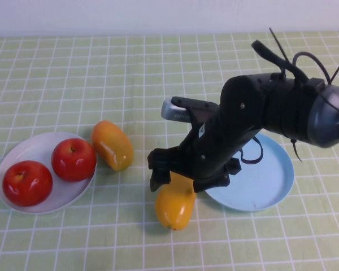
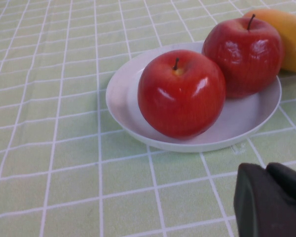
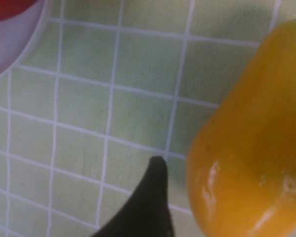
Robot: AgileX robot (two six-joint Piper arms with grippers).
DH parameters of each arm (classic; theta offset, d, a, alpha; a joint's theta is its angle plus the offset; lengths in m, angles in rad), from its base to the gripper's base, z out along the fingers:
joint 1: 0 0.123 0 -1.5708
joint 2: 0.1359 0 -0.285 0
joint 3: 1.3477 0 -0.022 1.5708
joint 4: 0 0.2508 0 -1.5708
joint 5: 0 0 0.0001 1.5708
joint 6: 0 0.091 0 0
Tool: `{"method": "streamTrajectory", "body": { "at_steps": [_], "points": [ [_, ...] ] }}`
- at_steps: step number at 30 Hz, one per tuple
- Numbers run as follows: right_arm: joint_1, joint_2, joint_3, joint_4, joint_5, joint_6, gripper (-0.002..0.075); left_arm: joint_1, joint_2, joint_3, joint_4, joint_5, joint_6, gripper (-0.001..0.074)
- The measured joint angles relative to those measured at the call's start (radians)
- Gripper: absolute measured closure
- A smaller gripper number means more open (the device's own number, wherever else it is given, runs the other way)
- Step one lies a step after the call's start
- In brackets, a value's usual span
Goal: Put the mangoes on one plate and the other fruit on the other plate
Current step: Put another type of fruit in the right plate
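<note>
The right gripper (image 1: pixel 179 179) hangs low over the green checked tablecloth (image 1: pixel 158 79) near the middle of the table, straddling the upper end of the yellow mango (image 1: pixel 175 204); its fingers are spread, one dark finger (image 1: pixel 158 169) on the mango's left flank and the other on its right, and whether either pad actually presses the skin cannot be told; in the right wrist view one fingertip (image 3: pixel 155 170) stands just beside the fruit (image 3: pixel 251 148) with a sliver of cloth between them; the mango lies on the cloth, just off the near left rim of the light blue plate (image 1: pixel 271 180), which holds no fruit; the second mango (image 1: pixel 112 145), with a deeper orange blush, lies on the cloth touching or nearly touching the right rim of the white plate (image 1: pixel 22 148), well to the left of the right gripper; two red apples (image 1: pixel 73 159) (image 1: pixel 27 183) sit side by side on the white plate, both upright with stems up; the left gripper (image 2: pixel 271 202) hovers near the table's near left corner, close to the white plate (image 2: pixel 123 94), and only a dark part of it shows, so I cannot tell how its fingers stand
</note>
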Motion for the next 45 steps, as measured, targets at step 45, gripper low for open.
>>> {"method": "streamTrajectory", "body": {
  "at_steps": [45],
  "points": [
    [-0.145, 0.052, -0.07, -0.366, 0.105, 0.063, 0.02, 0.0, 0.0, 0.0, 0.0, 0.0, 0.0, 0.0734]
  ]
}}
